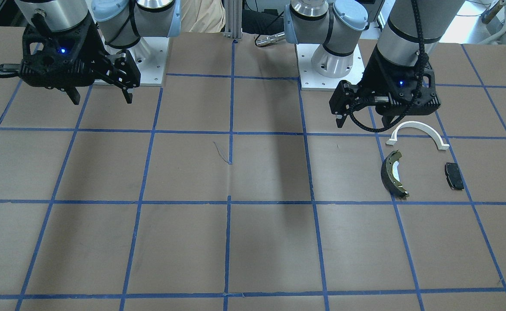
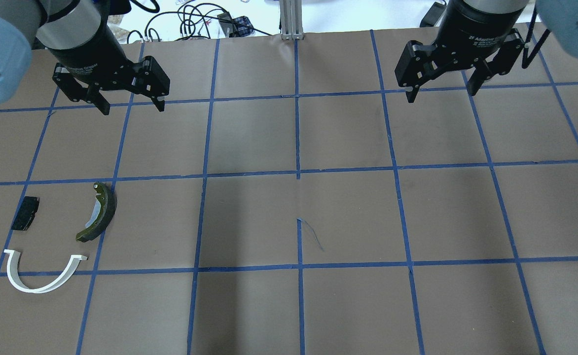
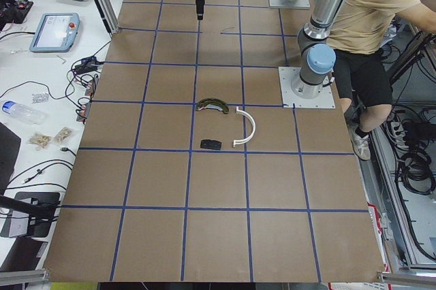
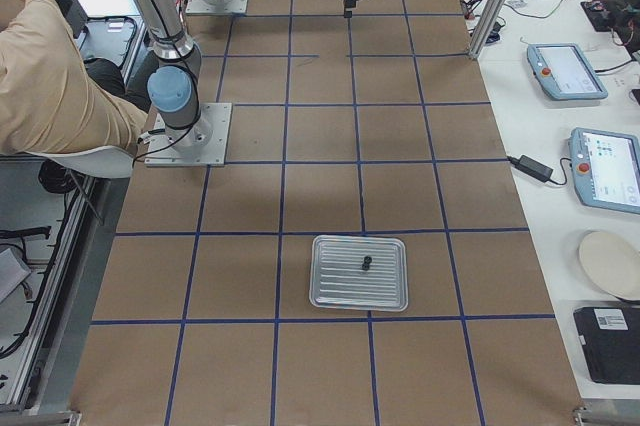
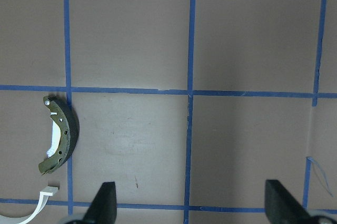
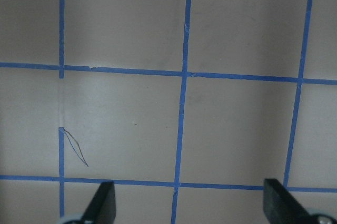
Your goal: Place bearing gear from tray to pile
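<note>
The bearing gear point(image 4: 366, 264) lies in the tray point(image 4: 325, 298), a little far of the tray's middle, at the right end of the table point(image 2: 289, 305). In the overhead view only a corner of that tray shows, at the right edge. The gear is round and very small here, so it has no long axis to line up with. Whether it lies flat or on edge cannot be told.

The coming move turns on one relation: the gear lies to the right of the right gripper point(image 2: 441, 94), well apart from it and somewhat farther from the robot's side. That gripper hangs above bare table, jaws spread wide and holding nothing. Its wrist view shows only tape lines and a small scratch, with neither tray nor gear. The left gripper point(image 2: 133, 107) is likewise spread and empty, high over the left half, with the whole width of the table between it and the gear. So the right arm looks the nearer and likelier one to fetch it.

The pile point(image 1: 387, 172) sits on the left side — the white arch point(image 1: 415, 124), the brake shoe point(image 2: 106, 212) and the black pad point(image 2: 25, 220), all near one another but none touching. Tray and pile lie at opposite ends, so the gear probably faces a long carry across the table, or a hand-over between the arms.
</note>
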Tool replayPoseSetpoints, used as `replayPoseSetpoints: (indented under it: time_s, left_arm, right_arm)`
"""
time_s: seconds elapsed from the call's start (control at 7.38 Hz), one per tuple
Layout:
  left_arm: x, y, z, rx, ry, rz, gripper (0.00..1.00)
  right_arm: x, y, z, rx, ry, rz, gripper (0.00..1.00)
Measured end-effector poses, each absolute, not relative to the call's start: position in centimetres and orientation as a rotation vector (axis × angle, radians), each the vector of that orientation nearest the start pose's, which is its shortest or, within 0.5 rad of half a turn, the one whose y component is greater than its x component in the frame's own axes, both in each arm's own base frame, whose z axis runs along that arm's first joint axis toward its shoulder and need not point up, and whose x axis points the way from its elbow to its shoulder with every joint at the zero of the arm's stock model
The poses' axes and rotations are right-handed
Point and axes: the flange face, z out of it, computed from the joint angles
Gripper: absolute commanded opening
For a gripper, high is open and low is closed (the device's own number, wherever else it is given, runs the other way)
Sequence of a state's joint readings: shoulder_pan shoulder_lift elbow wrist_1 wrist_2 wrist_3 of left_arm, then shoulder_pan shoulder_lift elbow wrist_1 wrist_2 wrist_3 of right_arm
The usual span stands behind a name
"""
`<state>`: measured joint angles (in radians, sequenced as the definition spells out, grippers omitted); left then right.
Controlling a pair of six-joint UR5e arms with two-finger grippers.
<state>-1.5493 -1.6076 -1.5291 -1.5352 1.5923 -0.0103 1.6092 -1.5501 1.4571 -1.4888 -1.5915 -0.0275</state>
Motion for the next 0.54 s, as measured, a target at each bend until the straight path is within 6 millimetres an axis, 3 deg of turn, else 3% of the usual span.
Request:
replayPoseSetpoints:
  time_s: [0.27,0.41,0.54]
  left_arm:
    - [-12.0,-51.3,49.5,-0.051,3.119,-0.073,1.00]
    - [-12.0,-51.2,49.6,-0.052,3.118,-0.078,1.00]
    - [-12.0,-51.1,49.7,-0.052,3.118,-0.081,1.00]
  right_arm:
    - [14.2,-49.8,52.0,-0.113,3.162,-0.003,1.00]
    - [11.6,-50.7,51.7,-0.142,3.159,0.003,1.00]
    - [7.3,-51.7,51.2,-0.193,3.155,0.017,1.00]
